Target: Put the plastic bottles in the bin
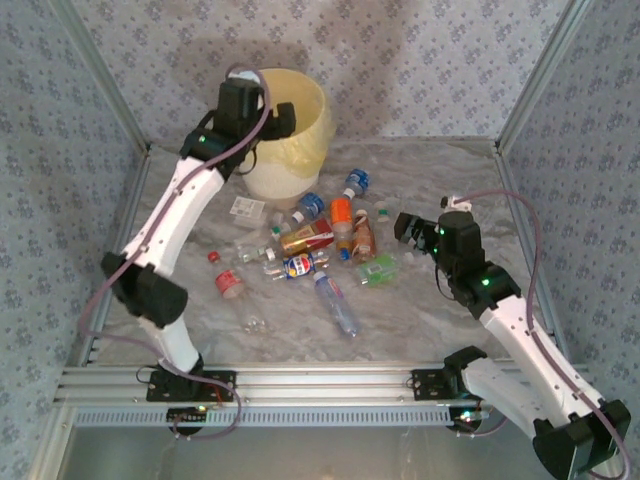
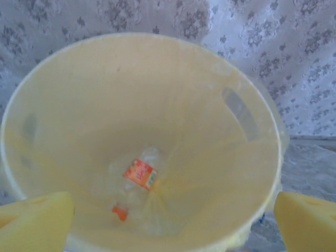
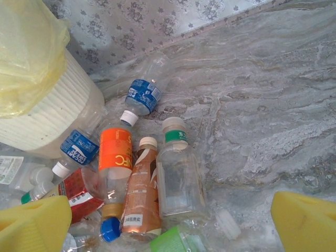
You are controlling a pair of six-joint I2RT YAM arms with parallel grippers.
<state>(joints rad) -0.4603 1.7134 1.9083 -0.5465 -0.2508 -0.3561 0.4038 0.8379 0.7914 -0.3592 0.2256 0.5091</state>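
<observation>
Grey marbled table [image 1: 430, 310], patterned walls. Plastic bottles [image 1: 322, 245] lie clustered just before the bin [image 1: 312, 130]; one orange-labelled bottle [image 2: 137, 181] lies inside it. Left gripper [image 1: 278, 115] above the bin, fingers wide, empty. Right gripper [image 1: 404, 228] well right of the bin, fingers wide, empty.

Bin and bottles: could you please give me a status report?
Left fingers open, empty, over bin. Right fingers open near bottle pile. One bottle inside bin, rest on table.
</observation>
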